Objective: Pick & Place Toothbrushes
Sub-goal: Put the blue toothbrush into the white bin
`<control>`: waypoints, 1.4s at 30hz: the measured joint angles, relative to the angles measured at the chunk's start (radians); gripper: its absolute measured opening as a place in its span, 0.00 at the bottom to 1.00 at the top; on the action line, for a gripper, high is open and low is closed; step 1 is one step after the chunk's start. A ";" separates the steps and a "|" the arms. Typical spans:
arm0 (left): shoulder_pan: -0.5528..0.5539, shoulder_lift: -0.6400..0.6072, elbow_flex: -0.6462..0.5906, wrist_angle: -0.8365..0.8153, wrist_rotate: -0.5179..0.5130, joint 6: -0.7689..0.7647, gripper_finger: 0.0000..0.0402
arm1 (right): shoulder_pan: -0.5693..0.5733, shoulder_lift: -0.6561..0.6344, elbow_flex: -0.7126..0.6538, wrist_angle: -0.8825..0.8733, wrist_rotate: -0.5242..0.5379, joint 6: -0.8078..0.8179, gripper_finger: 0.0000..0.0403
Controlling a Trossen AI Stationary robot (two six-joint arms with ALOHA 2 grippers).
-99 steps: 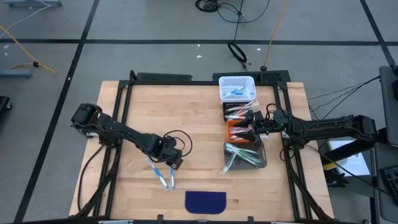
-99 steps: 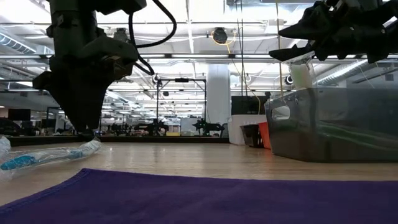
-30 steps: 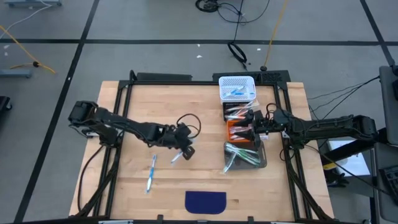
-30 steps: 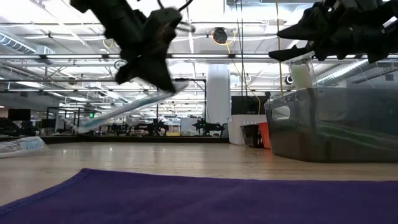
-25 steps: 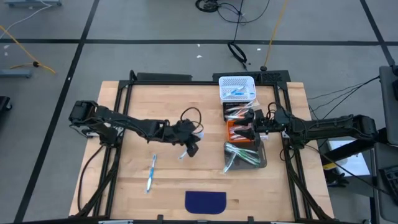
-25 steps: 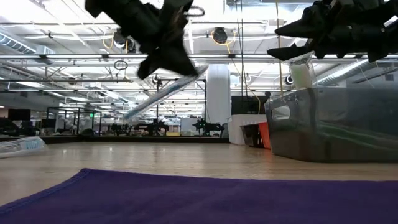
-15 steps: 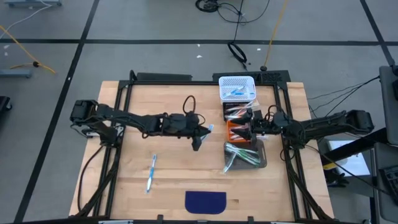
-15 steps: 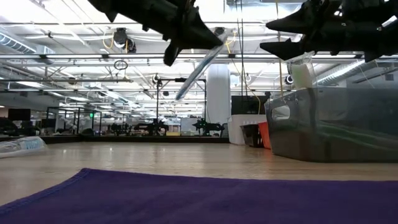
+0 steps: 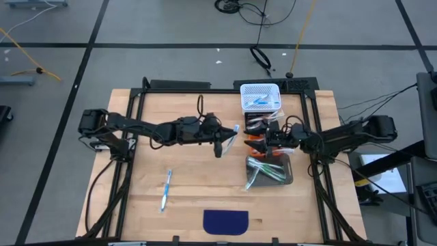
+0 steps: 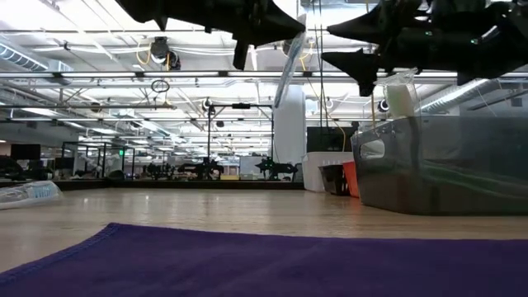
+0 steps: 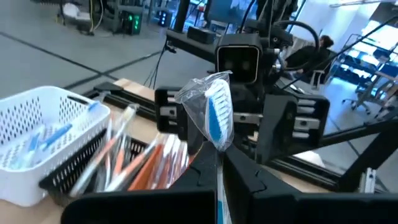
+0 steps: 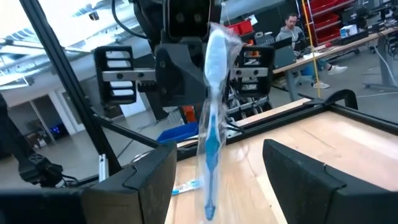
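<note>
The left fingers [image 9: 220, 145] clench a wrapped blue toothbrush [image 9: 232, 136], lifted above the table [image 9: 184, 106] just beside the bins [image 9: 270, 171]. The right fingers [image 9: 257, 134] stand spread, facing it, the toothbrush [image 12: 210, 143] in front of them. Another toothbrush [image 9: 165, 190] lies on the table near the purple mat [image 9: 226, 222].

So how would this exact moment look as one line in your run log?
left gripper: shut on blue toothbrush | right gripper: open, facing it | stage: mid-air handover | second toothbrush: on table

Wooden table [image 9: 171, 157] with toothbrush [image 9: 165, 190], purple mat [image 9: 226, 221], bins [image 9: 268, 166]
</note>
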 joint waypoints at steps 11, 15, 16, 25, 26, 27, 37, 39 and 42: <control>0.022 0.012 0.000 0.041 -0.008 0.067 0.00 | 0.000 0.102 0.099 -0.006 0.000 -0.023 0.57; 0.027 0.011 0.000 0.045 -0.008 0.070 0.00 | 0.000 0.121 0.123 -0.007 0.000 -0.032 0.57; 0.027 0.011 0.000 0.042 -0.008 0.073 0.00 | 0.000 0.125 0.129 -0.008 0.000 -0.037 0.57; 0.026 0.011 0.000 0.049 -0.008 0.082 0.00 | 0.000 0.136 0.153 -0.029 0.031 -0.076 0.43; 0.026 0.011 0.000 0.050 -0.008 0.085 0.00 | -0.002 0.136 0.153 -0.025 0.031 -0.077 0.42; 0.026 0.011 0.000 0.050 -0.008 0.085 0.00 | -0.003 0.136 0.153 -0.020 0.031 -0.077 0.40; 0.026 0.011 0.000 0.052 -0.008 0.085 0.00 | -0.005 0.136 0.153 -0.014 0.060 -0.102 0.28; 0.026 0.011 0.000 0.052 -0.008 0.085 0.00 | -0.005 0.136 0.153 -0.013 0.060 -0.102 0.26; 0.026 0.011 0.000 0.053 -0.008 0.084 0.00 | -0.005 0.136 0.153 -0.007 0.060 -0.102 0.23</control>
